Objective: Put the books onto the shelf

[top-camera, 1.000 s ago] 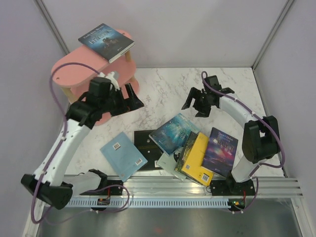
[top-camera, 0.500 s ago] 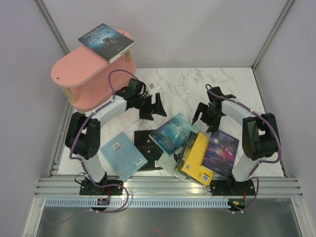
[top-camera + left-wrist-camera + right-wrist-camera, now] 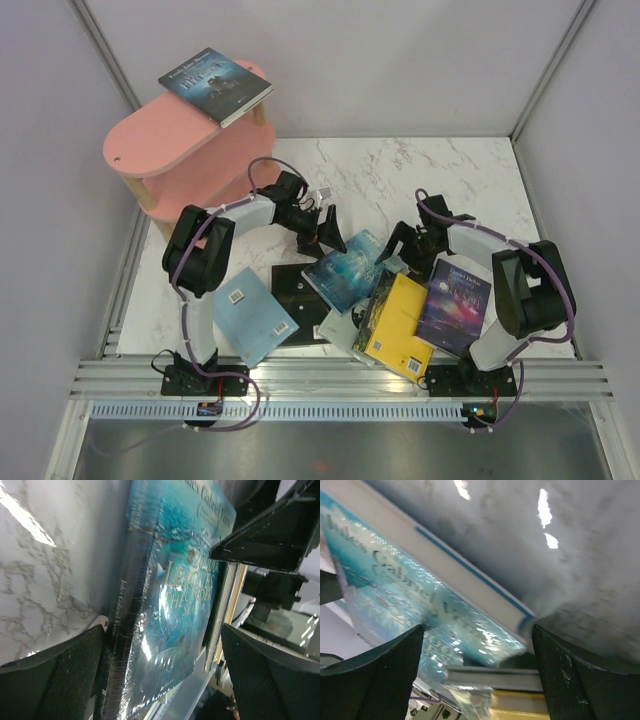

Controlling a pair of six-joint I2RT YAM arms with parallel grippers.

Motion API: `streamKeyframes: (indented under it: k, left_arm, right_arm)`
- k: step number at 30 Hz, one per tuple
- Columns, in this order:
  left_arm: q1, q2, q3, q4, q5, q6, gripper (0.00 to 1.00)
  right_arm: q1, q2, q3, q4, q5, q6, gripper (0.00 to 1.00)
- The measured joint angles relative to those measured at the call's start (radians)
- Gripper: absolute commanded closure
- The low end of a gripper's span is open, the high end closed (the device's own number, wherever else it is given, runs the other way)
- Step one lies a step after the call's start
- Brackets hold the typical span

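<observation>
Now | left end effector point(image 3: 326, 230), right end effector point(image 3: 406, 250): jaws wide | astride teal book point(image 3: 350, 272)

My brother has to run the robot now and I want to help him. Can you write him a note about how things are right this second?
Left gripper: open, straddling the far edge of the teal book, not gripping.
Right gripper: open, at the same book's far right corner.
Done: one dark book lies on top of the shelf.
Left: the teal book, pale blue book, black book, yellow book and purple book are on the table, partly piled.
</observation>
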Motion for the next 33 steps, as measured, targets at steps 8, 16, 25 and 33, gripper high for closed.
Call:
streamKeyframes:
  k: [8,16,25,33]
  left_arm:
    - [0.009,-0.004,-0.089,0.100,0.113,0.045,0.00]
    - [0.011,-0.034,-0.267,0.370,0.206,-0.098,0.05]
    - [0.026,-0.042,-0.353,0.552,0.172,-0.361,0.61]
    - [0.036,-0.074,-0.427,0.751,0.180,-0.576,0.98]
  right_arm:
    - [0.091,0.110,0.068,0.108,-0.071,0.089,0.13]
    - [0.097,0.194,0.163,0.113,-0.084,0.094,0.17]
    - [0.087,0.190,0.132,0.195,-0.116,0.095,0.20]
    - [0.072,0.135,0.027,0.363,-0.145,0.144,0.20]
